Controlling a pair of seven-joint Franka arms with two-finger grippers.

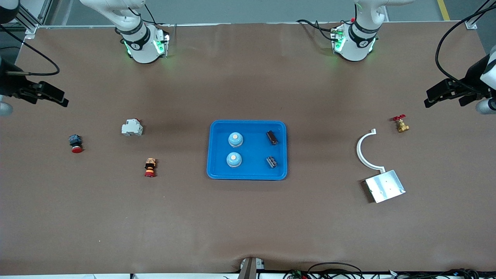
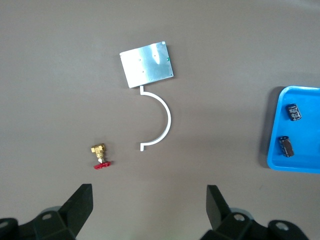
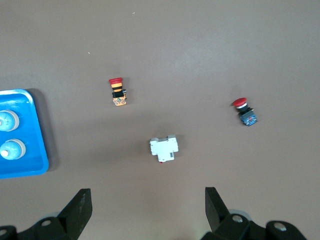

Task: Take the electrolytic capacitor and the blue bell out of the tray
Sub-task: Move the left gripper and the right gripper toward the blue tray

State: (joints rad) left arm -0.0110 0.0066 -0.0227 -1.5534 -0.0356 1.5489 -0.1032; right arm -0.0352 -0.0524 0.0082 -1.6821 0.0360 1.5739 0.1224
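Brown table [image 1: 248,224] fills pretty much everything, bare along the edge nearest the front camera. Going from there: toward the left arm's end sits a silver metal plate [image 1: 385,186], with a white curved bracket [image 1: 365,153] touching its corner and arcing away from the camera. Roughly level with those, toward the right arm's end, there's a small orange and red stacked button [image 1: 150,167].

Middle of the table is the blue tray [image 1: 248,175]. It holds two light blue bells [image 1: 234,159] on the side toward the right arm and two dark capacitors [image 1: 271,161] on the side toward the left arm, one of each nearer the camera and one farther.

A bit farther out: a red-capped push button [image 1: 75,143] and a white breaker block [image 1: 132,127] toward the right arm's end, and a little brass valve with a red handle [image 1: 401,123] toward the left arm's end.

Both arms wait out at the table ends. The left pincer [image 1: 436,96] hangs over bare table near the valve, fingers spread wide, nothing in it. The right pincer [image 1: 52,97] is the same deal over its end, released and empty.

Fun bit: the left wrist view only catches the capacitor side of the tray, while the right wrist view only catches the bell side.
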